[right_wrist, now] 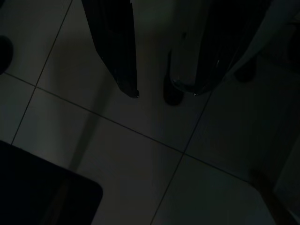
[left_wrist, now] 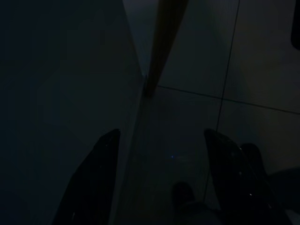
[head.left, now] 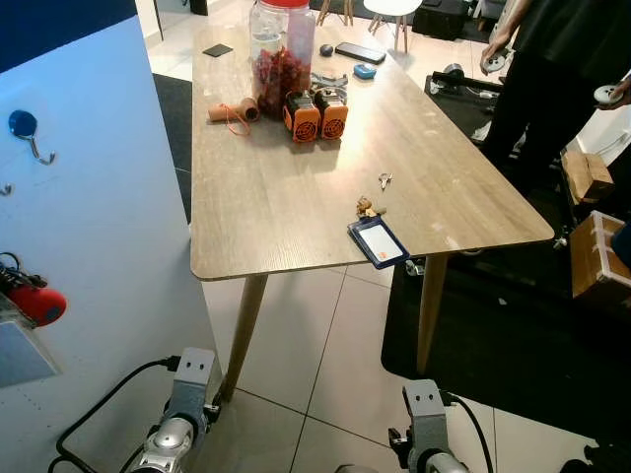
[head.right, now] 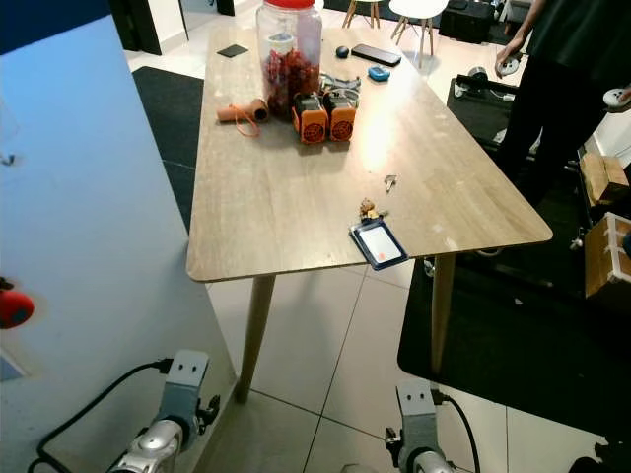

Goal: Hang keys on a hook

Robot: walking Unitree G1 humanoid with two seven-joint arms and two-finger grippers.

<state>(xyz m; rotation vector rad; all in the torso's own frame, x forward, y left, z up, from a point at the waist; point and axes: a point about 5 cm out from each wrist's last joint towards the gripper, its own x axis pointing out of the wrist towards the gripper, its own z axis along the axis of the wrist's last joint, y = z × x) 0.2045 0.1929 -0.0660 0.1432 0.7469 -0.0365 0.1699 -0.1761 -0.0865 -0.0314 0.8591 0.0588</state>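
**Keys on the table, both arms hanging idle**

Keys [head.left: 385,180] lie flat on the wooden table [head.left: 266,207], toward its near right part, just beyond a small brownish trinket [head.left: 369,207] and a blue card holder [head.left: 378,241] that overhangs the near edge. They are too small for me to tell the ring from the blades. The hook [head.left: 35,148], under a blue round cap, sits on the pale wall panel [head.left: 108,197] at my left, well apart from the table.

I judge the bunch light, rigid in its pieces but loose as a whole, and slippery metal lying flush on smooth wood. I would pinch the ring or a raised blade from above, leaving the ring free to go over the hook.

My left gripper [left_wrist: 161,183] and right gripper [right_wrist: 159,91] hang low over the floor tiles, each with its fingers parted and nothing between them. A person [head.left: 552,79] stands at the far right, beside the table.
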